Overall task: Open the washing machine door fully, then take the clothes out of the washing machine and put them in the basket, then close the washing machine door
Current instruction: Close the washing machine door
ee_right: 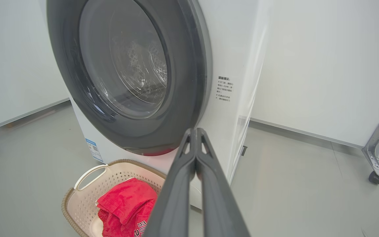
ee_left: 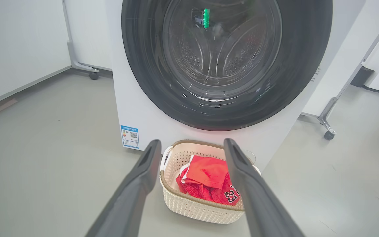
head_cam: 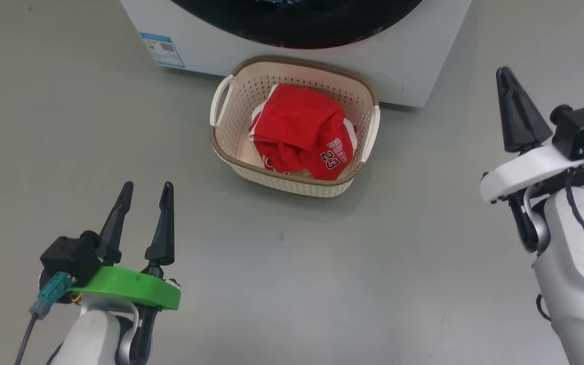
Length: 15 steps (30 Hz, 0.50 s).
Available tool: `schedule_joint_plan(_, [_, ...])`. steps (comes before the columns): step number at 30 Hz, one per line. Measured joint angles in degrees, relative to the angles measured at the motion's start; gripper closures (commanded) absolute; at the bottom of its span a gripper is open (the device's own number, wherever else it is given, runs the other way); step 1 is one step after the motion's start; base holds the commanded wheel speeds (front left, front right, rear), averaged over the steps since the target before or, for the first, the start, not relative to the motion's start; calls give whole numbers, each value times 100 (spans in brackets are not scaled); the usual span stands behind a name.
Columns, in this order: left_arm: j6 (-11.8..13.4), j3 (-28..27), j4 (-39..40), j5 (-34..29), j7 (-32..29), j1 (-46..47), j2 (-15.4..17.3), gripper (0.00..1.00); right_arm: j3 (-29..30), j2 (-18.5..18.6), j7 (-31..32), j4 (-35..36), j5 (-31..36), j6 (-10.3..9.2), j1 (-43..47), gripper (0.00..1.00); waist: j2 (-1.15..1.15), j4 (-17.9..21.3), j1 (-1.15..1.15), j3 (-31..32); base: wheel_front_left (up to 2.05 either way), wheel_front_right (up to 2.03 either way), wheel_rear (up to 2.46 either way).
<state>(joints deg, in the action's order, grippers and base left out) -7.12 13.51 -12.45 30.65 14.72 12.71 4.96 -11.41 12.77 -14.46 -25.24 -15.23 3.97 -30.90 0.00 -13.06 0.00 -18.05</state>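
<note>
Left pincer (head_cam: 148, 188) at 7 o'clock, fingers spread wide, above floor (head_cam: 322, 284). Right pincer (head_cam: 505, 76) at 3 o'clock, fingers pressed together. Red jersey clothes (head_cam: 297, 129) bundled inside basket (head_cam: 228, 116) at centre, just before washing machine (head_cam: 424, 56) at 12 o'clock. Washing machine door (ee_left: 137, 65) closed.

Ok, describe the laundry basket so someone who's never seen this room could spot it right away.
Find the big white washing machine with the round black-rimmed door. On the grey floor right in front of it sits a small cream perforated basket with a brown rim. It's the one thing holding crumpled red clothes marked 23.
</note>
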Motion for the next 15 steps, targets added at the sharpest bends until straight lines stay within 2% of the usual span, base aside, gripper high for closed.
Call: schedule_joint_plan(15, [-1,-318,135,-51,-1,-756,122,0,169,-249,1,488,-38,-63,1597,100,0,721,0,1055,0,0,0])
